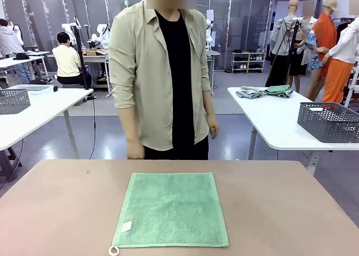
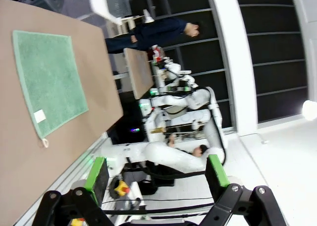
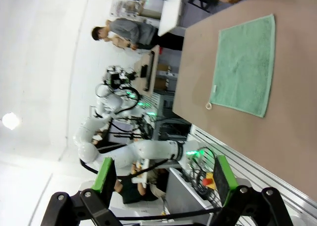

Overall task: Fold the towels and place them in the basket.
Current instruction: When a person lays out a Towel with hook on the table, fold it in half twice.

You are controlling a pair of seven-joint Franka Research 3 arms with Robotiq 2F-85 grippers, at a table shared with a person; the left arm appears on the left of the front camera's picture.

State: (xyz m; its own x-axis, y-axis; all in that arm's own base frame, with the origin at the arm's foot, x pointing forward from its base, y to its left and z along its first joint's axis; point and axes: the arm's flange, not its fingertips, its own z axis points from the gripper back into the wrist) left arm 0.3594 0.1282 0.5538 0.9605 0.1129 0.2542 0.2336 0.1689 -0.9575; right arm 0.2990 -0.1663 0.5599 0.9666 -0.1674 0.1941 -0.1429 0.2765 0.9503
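A single mint-green towel [image 1: 171, 210] lies spread flat on the brown worktop [image 1: 56, 211], roughly in the middle and close to the robot's edge. It is unfolded, nearly square to the worktop's edges, with no creases. At its near corner on the robot's left a small pale loop [image 1: 114, 250] sticks out onto the bare surface, and just inside that corner sits a small white label [image 1: 127, 226].

Beyond the towel's far edge a person [image 1: 162, 71] in a beige shirt over a black top stands at the far side, arms hanging down. Both of the person's hands are low by the hips, clear of the towel and not touching the worktop.

The left gripper [image 2: 156, 172] is off the worktop's side, well apart from the towel, its jaws wide apart with nothing between the green pads. The right gripper [image 3: 163, 175] is likewise out past the worktop's edge, jaws spread wide and holding nothing. Each wrist view shows the towel far off across the worktop.

Farther out on the robot's right, on a separate white table [image 1: 269, 118], stands a dark grey mesh basket [image 1: 328, 121]. Near that table's far end is a small heap of what look like grey-blue and green cloths [image 1: 263, 91], though they are too small to tell for sure.
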